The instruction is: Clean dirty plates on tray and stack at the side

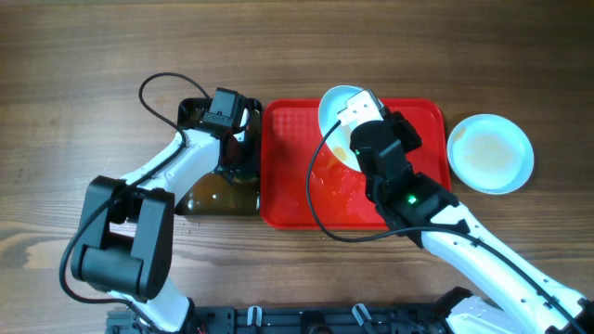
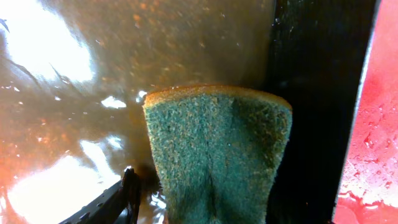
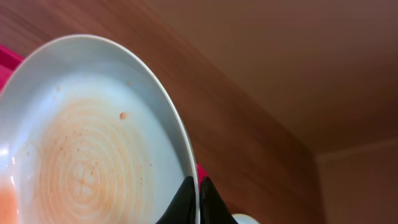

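Note:
The red tray (image 1: pixel 292 186) lies in the middle, wet with orange smears. My right gripper (image 1: pixel 357 139) is shut on the rim of a pale plate (image 1: pixel 334 107) and holds it tilted on edge above the tray's back. In the right wrist view the fingers (image 3: pixel 198 198) pinch the rim, and the plate (image 3: pixel 93 143) shows orange ring smears. A second plate (image 1: pixel 490 153) with a faint orange tint lies on the table right of the tray. No third plate shows. My left gripper (image 1: pixel 232 116) is opening around a green sponge (image 2: pixel 217 155), which dips into brownish water.
The black basin (image 1: pixel 215 195) of brownish water stands against the tray's left edge; its dark wall (image 2: pixel 311 93) shows in the left wrist view, with the tray (image 2: pixel 373 143) beyond it. A black cable loops over the tray from the right arm.

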`<state>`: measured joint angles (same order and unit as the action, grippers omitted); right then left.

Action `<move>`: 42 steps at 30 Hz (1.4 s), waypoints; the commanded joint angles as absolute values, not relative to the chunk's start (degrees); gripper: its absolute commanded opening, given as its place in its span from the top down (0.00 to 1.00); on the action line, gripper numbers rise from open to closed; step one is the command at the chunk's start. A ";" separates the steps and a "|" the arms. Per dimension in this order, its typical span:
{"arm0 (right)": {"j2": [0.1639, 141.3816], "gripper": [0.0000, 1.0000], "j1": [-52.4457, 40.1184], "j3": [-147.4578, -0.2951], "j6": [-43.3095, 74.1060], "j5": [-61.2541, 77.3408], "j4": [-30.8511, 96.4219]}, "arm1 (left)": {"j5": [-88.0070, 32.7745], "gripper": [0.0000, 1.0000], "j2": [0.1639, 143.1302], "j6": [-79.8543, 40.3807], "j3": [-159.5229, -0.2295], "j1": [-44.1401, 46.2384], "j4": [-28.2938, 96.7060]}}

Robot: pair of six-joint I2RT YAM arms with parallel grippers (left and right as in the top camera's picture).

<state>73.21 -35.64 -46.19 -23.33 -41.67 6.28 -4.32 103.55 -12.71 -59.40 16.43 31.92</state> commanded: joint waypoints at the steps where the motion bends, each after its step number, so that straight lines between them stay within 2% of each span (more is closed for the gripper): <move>1: 72.20 0.96 -35.77 -46.65 -25.50 -49.08 4.64 | -6.59 0.40 104.40 -12.38 -59.13 16.86 31.86; 7: 72.20 0.96 -35.77 -46.65 -25.06 -50.39 3.62 | -6.59 0.36 104.40 -12.38 -59.13 16.86 31.92; 9: 72.20 0.96 -35.18 -46.63 -20.67 -52.64 3.64 | -6.59 0.37 104.40 -12.38 -59.13 16.86 31.92; 11: 72.20 0.96 -33.01 -46.63 -11.70 -53.08 4.84 | -6.59 0.50 104.40 -12.38 -59.13 16.86 31.97; 13: 72.20 0.96 -29.26 -46.63 -0.08 -50.63 9.50 | -6.33 0.73 104.40 -12.38 -59.13 16.86 32.47; 15: 72.20 0.96 -24.32 -46.63 10.61 -45.21 15.92 | -3.60 0.89 104.40 -12.38 -59.13 16.86 33.50; 17: 72.20 0.96 -17.08 -46.63 18.70 -36.29 20.64 | 1.74 0.96 104.40 -12.40 -59.13 16.86 34.22; 20: 72.20 0.96 -6.63 -46.59 21.91 -23.97 22.85 | 4.80 0.96 104.38 -12.47 -59.13 16.86 33.80; 21: 72.20 0.96 -3.22 -46.59 23.59 -20.84 23.66 | 4.78 0.92 104.38 -12.47 -59.13 16.86 33.80; 23: 72.20 0.96 2.61 -46.59 24.53 -15.68 24.27 | 3.79 0.77 104.38 -12.45 -59.13 16.86 33.85; 24: 72.20 0.96 4.56 -46.59 24.71 -13.89 24.40 | 2.90 0.66 104.38 -12.45 -59.13 16.86 33.85; 28: 72.49 0.96 14.92 -46.59 26.26 -7.99 24.82 | -0.45 0.62 104.38 -12.67 -59.13 16.86 33.82; 35: 76.09 0.95 26.20 -46.57 27.16 -4.78 24.67 | -3.22 0.42 100.05 -15.86 -59.16 14.68 32.71; 36: 76.16 0.87 26.48 -46.57 27.14 -4.75 24.56 | -3.22 0.42 99.15 -15.86 -59.16 14.31 32.80; 38: 76.16 0.64 26.55 -46.57 27.11 -3.55 23.97 | -3.25 0.41 96.84 -15.88 -59.16 13.47 33.21; 42: 76.16 0.56 26.52 -46.57 26.96 5.23 23.16 | -3.42 0.41 91.26 -15.90 -59.16 11.44 34.85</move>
<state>75.55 26.46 -46.30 26.87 -2.63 23.94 -2.50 95.29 -15.35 -59.35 12.71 34.04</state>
